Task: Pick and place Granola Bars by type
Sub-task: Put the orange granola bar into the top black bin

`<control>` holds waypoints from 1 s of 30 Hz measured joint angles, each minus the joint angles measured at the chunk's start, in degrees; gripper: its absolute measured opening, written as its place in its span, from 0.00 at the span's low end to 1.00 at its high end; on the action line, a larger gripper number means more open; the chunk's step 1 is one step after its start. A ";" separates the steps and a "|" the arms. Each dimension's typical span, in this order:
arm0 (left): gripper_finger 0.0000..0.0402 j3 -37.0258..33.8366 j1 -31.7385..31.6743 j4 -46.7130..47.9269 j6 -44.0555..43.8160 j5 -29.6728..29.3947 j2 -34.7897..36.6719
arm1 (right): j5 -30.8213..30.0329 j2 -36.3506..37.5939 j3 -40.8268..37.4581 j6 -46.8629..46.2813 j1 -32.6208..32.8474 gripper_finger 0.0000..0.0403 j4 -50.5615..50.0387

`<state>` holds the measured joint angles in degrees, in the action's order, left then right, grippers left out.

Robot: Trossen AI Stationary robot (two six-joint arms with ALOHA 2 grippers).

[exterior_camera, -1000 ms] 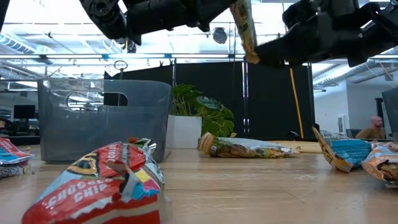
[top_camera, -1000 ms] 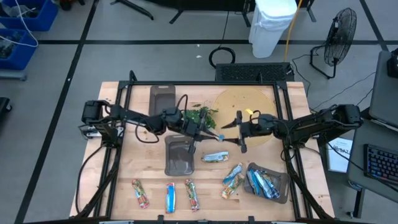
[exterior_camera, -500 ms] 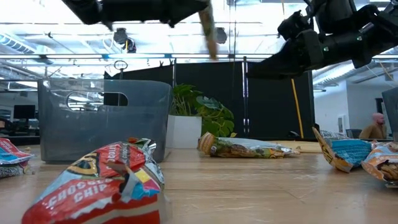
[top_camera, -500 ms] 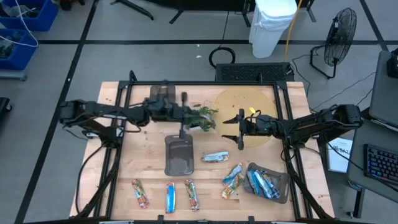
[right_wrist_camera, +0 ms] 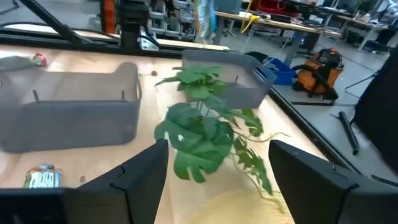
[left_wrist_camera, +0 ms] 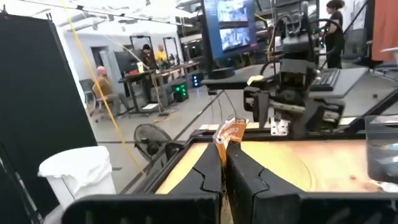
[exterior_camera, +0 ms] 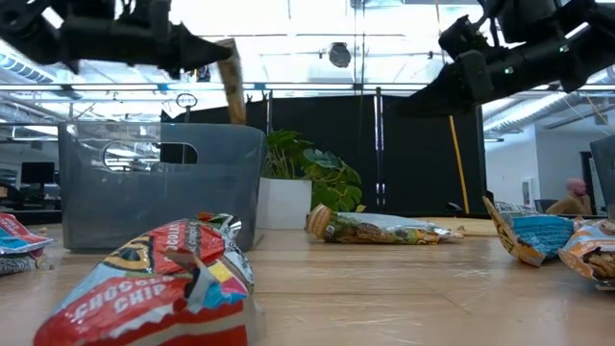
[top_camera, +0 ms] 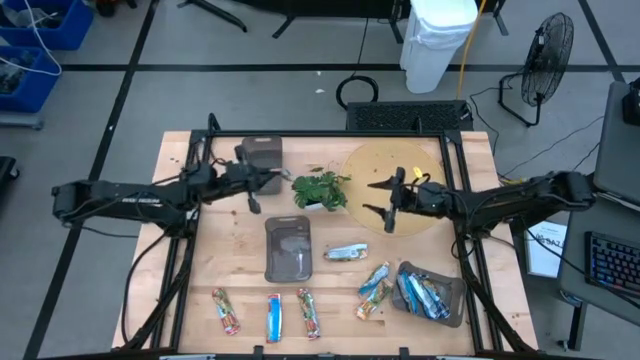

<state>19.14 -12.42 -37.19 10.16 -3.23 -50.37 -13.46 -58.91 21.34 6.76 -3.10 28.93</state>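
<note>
Smooth grey floor with dark tape lines surrounded a pale wooden counter (top_camera: pixel 230 275); a white bin (top_camera: pixel 437 40), a floor fan (top_camera: pixel 545 50) and blue crates (top_camera: pixel 35 40) stood around it. Beyond the counter lay an open workshop with desks, screens and a few people, too far off to make out.

On the counter sat a grey tray at the back (top_camera: pixel 262 154), another in the middle (top_camera: pixel 288 248), a third at the right front (top_camera: pixel 447 305) holding blue-silver bars (top_camera: pixel 420 296), and a small leafy plant (top_camera: pixel 322 188).

The left gripper (top_camera: pixel 252 200) hung beside the back tray, its fingers (left_wrist_camera: pixel 208 177) pinched shut on a tan granola bar (exterior_camera: pixel 231 81) dangling upright. The right gripper (top_camera: pixel 392 205) hovered over a round yellow mat (top_camera: pixel 392 165), fingers (right_wrist_camera: pixel 134 174) spread wide and holding nothing.

Loose granola bars lay near the front edge (top_camera: pixel 270 316) and beside the middle tray (top_camera: pixel 346 252). The nearest red wrapper (exterior_camera: pixel 159 288) was cut off by the low view's edge.
</note>
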 joint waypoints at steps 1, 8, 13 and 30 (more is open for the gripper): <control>0.02 -1.04 -0.27 -0.08 -0.30 0.00 1.29 | 0.09 1.35 -0.15 -0.11 -0.38 0.65 -0.86; 0.02 -4.48 -1.49 -0.13 -1.27 0.10 7.14 | 0.16 10.57 -7.58 -0.91 -2.61 0.60 2.23; 0.02 -4.51 -1.51 0.26 -1.08 0.09 7.46 | 0.18 17.59 -14.83 -2.75 -4.55 0.56 7.91; 0.02 -4.53 -7.67 9.73 -12.73 -15.76 7.44 | 0.24 25.02 -20.02 -6.12 -5.35 0.54 6.95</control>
<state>14.61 -20.09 -27.46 -2.58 -19.00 -42.94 -13.21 -33.89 1.32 0.64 -8.45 35.88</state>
